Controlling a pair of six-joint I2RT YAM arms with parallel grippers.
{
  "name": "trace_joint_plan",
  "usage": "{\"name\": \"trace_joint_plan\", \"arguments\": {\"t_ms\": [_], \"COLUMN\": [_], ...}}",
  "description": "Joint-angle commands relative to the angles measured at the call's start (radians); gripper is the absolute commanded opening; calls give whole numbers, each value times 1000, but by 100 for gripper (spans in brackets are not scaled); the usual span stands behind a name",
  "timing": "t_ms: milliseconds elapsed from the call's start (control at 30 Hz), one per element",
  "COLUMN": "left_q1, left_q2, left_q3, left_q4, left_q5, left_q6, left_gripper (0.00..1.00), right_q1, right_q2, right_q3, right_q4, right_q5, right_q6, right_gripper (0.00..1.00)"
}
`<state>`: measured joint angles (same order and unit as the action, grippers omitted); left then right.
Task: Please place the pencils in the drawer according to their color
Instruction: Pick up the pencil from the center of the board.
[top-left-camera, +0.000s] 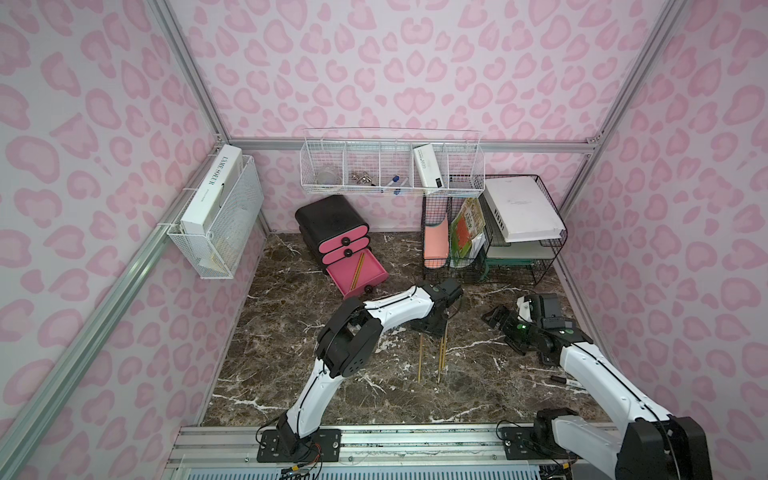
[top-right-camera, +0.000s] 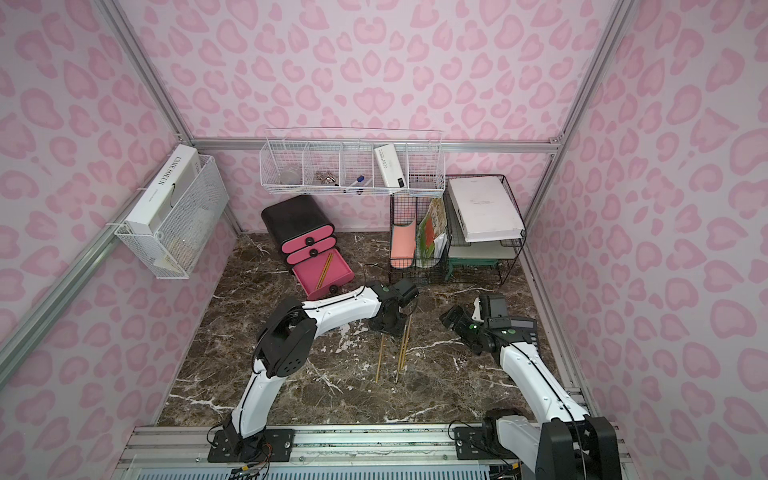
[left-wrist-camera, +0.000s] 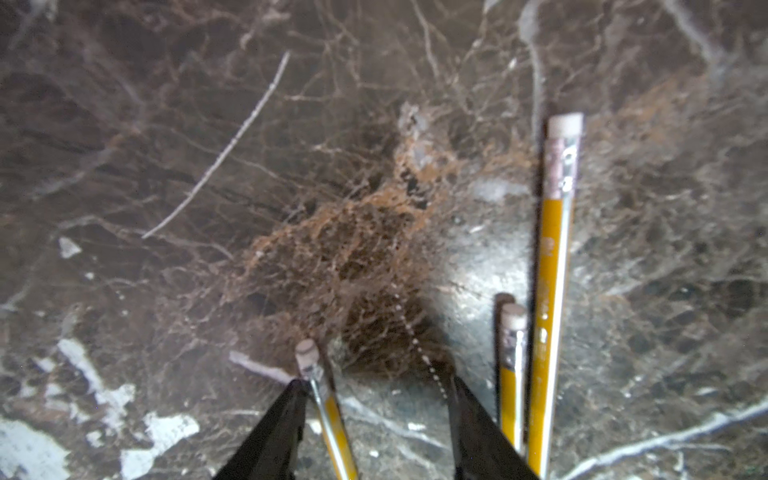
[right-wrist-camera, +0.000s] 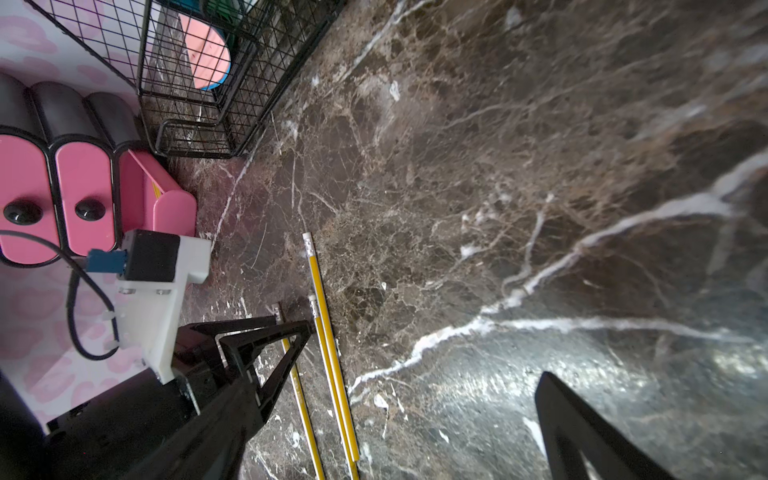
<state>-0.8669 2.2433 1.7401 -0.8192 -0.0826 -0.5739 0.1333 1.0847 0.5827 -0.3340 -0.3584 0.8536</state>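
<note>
Three yellow pencils (top-left-camera: 440, 357) lie side by side on the marble table, eraser ends toward the back. My left gripper (top-left-camera: 432, 330) points down over them, open, jaws straddling the leftmost pencil (left-wrist-camera: 328, 411), which touches one finger; the other two pencils (left-wrist-camera: 555, 270) lie outside the jaws. The drawer cabinet (top-left-camera: 332, 224) stands at the back left, its bottom pink drawer (top-left-camera: 365, 276) pulled out with yellow pencils (top-left-camera: 357, 270) inside. My right gripper (top-left-camera: 496, 316) hovers open to the right with nothing between its fingers. Black and teal pencils are out of view.
A black wire-mesh file rack (top-left-camera: 490, 249) with folders and books stands at the back right. A white wire basket (top-left-camera: 390, 170) hangs on the back wall and another (top-left-camera: 220, 216) on the left wall. A black-capped marker (top-left-camera: 561, 379) lies beside the right arm.
</note>
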Motion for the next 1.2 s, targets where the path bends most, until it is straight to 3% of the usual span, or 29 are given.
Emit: {"name": "trace_joint_plan", "arguments": {"t_ms": [0, 733, 1033, 1167], "left_q1": [10, 35, 46, 52], "left_q2": [32, 43, 53, 57], "left_q3": [-18, -66, -70, -71], "left_q4": [-21, 14, 26, 29], "left_q5": [0, 14, 25, 30], "left_q6": [2, 3, 16, 28], "left_gripper": [49, 22, 0, 0], "right_q1": [-1, 1, 0, 0], "right_q2": [-3, -2, -7, -9], "right_q3": [5, 5, 8, 9], "right_q4": [1, -3, -9, -12], "right_q5": [2, 1, 4, 4], "right_q6": [-1, -7, -5, -5], "right_gripper": [97, 97, 97, 97]}}
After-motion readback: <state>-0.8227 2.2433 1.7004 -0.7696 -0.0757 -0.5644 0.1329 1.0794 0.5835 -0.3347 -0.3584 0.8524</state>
